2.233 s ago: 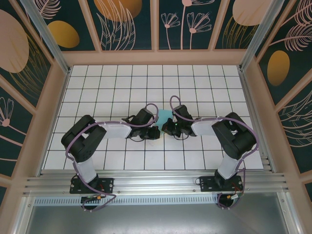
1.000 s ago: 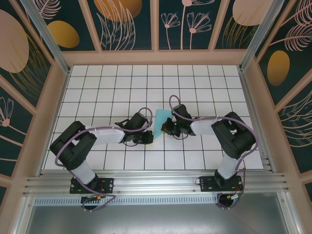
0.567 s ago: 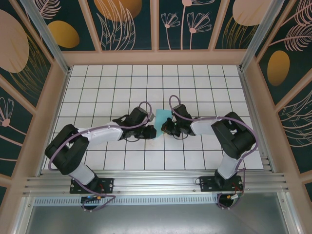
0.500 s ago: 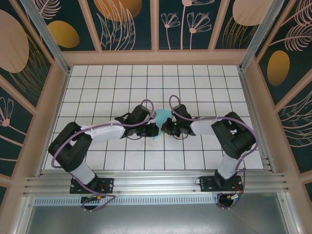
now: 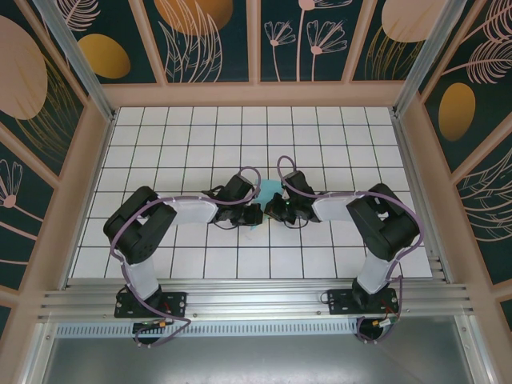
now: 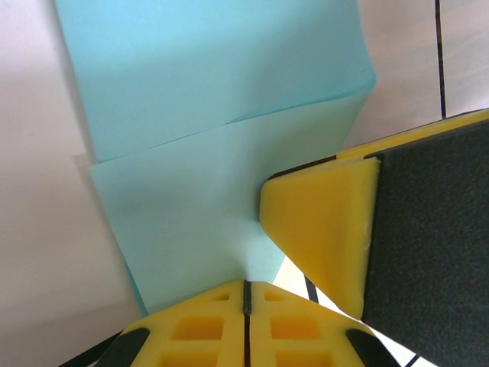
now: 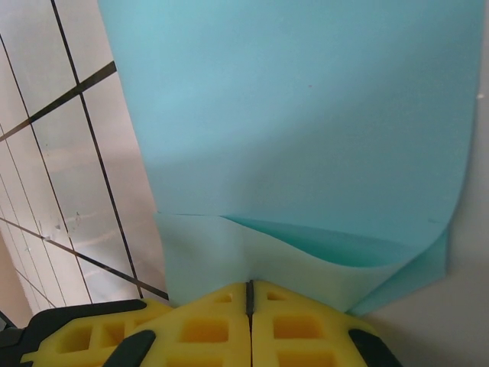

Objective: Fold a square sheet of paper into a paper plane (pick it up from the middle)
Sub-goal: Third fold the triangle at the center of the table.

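Near edge: a ribbed aluminium rail (image 5: pixel 256 302) carries both arm bases.

Mid-table: the left gripper (image 5: pixel 253 214) and right gripper (image 5: pixel 274 211) face each other, nearly tip to tip, over the white, black-gridded table (image 5: pixel 320 136). Both are clamped on the sheet of paper (image 5: pixel 269 189), which sits between them. In the wrist views each pair of yellow, pocketed foam pads meets at a thin seam with a paper edge pinched in it.

Paper: thin, matte, plain light cyan, folded into overlapping layers, with one straight crease and one soft bowed fold.

Far: dark teal wall panels (image 5: pixel 208 40) with leaf and orange oval prints.
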Robot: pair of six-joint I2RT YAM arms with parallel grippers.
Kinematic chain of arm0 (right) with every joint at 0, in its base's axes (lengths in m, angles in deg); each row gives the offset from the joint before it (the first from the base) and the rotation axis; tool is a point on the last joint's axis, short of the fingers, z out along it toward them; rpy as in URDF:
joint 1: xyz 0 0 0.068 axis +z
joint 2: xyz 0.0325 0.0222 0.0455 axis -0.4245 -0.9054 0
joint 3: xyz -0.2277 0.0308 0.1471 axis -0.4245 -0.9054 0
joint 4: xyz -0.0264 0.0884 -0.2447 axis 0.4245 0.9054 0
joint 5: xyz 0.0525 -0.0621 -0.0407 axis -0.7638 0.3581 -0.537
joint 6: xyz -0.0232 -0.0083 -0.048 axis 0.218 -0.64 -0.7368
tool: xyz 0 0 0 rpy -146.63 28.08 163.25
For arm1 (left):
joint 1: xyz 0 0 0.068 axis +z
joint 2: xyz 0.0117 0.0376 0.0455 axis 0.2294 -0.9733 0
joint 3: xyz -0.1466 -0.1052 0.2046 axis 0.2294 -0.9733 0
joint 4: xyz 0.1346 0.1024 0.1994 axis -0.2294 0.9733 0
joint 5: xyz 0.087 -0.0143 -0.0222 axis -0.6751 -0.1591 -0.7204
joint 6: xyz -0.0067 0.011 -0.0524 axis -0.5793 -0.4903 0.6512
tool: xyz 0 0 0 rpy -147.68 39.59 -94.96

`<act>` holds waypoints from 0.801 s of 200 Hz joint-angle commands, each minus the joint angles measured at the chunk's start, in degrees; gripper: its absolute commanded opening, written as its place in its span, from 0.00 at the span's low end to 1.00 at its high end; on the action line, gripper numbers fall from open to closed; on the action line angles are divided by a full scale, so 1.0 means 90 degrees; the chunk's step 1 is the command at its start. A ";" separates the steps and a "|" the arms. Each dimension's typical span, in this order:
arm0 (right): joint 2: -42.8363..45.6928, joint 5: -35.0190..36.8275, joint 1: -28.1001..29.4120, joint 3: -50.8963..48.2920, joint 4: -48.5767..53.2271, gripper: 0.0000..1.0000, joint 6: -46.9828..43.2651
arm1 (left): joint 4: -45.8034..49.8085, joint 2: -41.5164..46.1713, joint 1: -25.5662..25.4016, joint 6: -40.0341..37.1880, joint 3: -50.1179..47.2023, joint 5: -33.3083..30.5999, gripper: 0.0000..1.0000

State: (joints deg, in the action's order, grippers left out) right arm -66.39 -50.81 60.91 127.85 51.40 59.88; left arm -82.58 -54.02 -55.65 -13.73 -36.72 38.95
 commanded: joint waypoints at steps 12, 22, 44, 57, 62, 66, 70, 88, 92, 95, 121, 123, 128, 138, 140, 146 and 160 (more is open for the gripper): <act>0.0531 0.0819 -0.0138 0.0133 0.0483 0.09 -0.0172 | 0.0270 -0.0184 0.0024 -0.0182 -0.0317 -0.0636 0.09; 0.0802 0.0990 -0.0224 0.0036 0.0542 0.10 -0.0186 | 0.0223 -0.0173 0.0030 -0.0172 -0.0359 -0.0597 0.09; 0.1137 0.0786 -0.0382 -0.0252 0.0232 0.11 -0.0244 | 0.0159 -0.0134 0.0023 -0.0171 -0.0400 -0.0566 0.09; 0.1090 0.0436 -0.0341 -0.0276 0.0006 0.11 -0.0292 | 0.0149 -0.0137 0.0023 -0.0182 -0.0386 -0.0547 0.09; 0.1032 0.0342 -0.0304 -0.0259 -0.0069 0.11 -0.0285 | 0.0142 -0.0139 0.0030 -0.0180 -0.0380 -0.0542 0.09; 0.0998 0.0290 -0.0255 -0.0247 -0.0111 0.11 -0.0288 | 0.0138 -0.0138 0.0023 -0.0187 -0.0372 -0.0537 0.09; 0.0953 0.0236 -0.0205 -0.0231 -0.0160 0.11 -0.0291 | 0.0145 -0.0140 0.0025 -0.0187 -0.0362 -0.0537 0.09; 0.0683 -0.0004 -0.0044 -0.0136 -0.0390 0.10 -0.0251 | 0.0157 -0.0158 0.0024 -0.0192 -0.0323 -0.0525 0.09; 0.0615 -0.0022 -0.0012 -0.0089 -0.0390 0.11 -0.0257 | 0.0160 -0.0165 0.0023 -0.0192 -0.0322 -0.0526 0.09; 0.0552 -0.0021 0.0016 -0.0056 -0.0368 0.10 -0.0257 | 0.0169 -0.0165 0.0023 -0.0187 -0.0310 -0.0526 0.09; 0.0144 0.0253 0.0055 0.0098 -0.0165 0.09 -0.0222 | 0.0192 -0.0168 0.0030 -0.0201 -0.0284 -0.0536 0.09; 0.0118 0.0270 0.0049 0.0095 -0.0162 0.09 -0.0224 | 0.0195 -0.0170 0.0025 -0.0201 -0.0288 -0.0537 0.09; 0.0069 0.0325 0.0047 0.0098 -0.0154 0.09 -0.0219 | 0.0196 -0.0170 0.0028 -0.0196 -0.0288 -0.0532 0.09; -0.0039 0.0436 0.0031 0.0093 -0.0136 0.09 -0.0246 | 0.0196 -0.0179 0.0023 -0.0210 -0.0286 -0.0520 0.09; -0.0054 0.0448 0.0021 0.0092 -0.0137 0.09 -0.0252 | 0.0196 -0.0180 0.0028 -0.0216 -0.0284 -0.0525 0.09; -0.0098 0.0463 -0.0001 0.0070 -0.0172 0.08 -0.0292 | 0.0196 -0.0186 0.0023 -0.0226 -0.0308 -0.0527 0.09; -0.0153 0.0520 -0.0107 0.0011 -0.0257 0.09 -0.0338 | 0.0221 -0.0200 0.0023 -0.0258 -0.0331 -0.0536 0.08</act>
State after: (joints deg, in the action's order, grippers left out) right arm -66.18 -48.45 61.15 127.30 49.91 58.30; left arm -84.81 -53.60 -55.65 -14.36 -38.12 38.91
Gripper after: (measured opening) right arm 0.090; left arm 0.090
